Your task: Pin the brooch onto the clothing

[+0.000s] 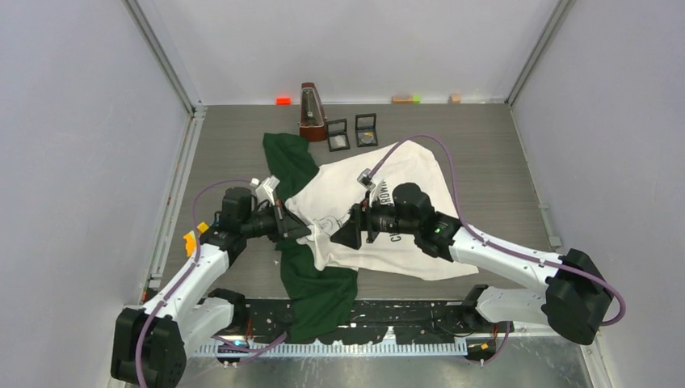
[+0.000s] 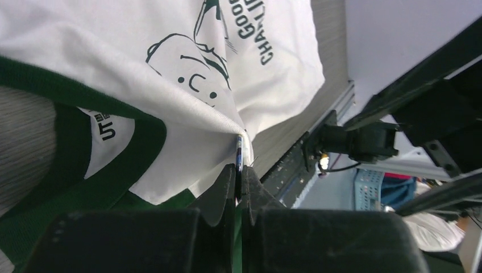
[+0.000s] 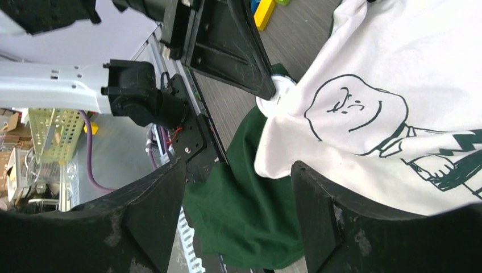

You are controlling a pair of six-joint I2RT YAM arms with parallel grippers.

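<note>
Now, left fingers (image 2: 223, 190): clamped together on what looks like the brooch (image 3: 277, 92), thin, edge-on
clothing (image 3: 341, 170): white fold tented at left fingertips
right fingers (image 3: 153, 210): apart, empty
relation: brooch straight ahead of right fingers, near

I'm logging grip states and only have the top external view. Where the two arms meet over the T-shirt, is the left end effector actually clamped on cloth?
Observer: No. The left wrist view shows the left end effector shut on the thin brooch, with a fold of the white T-shirt at its tips.
Operator: And the right one?
Observer: In the right wrist view the right end effector stands open, with nothing between its fingers.
Operator: Is any of the brooch visible in the left pinch?
Observer: A thin bluish edge shows at the left fingertips.
</note>
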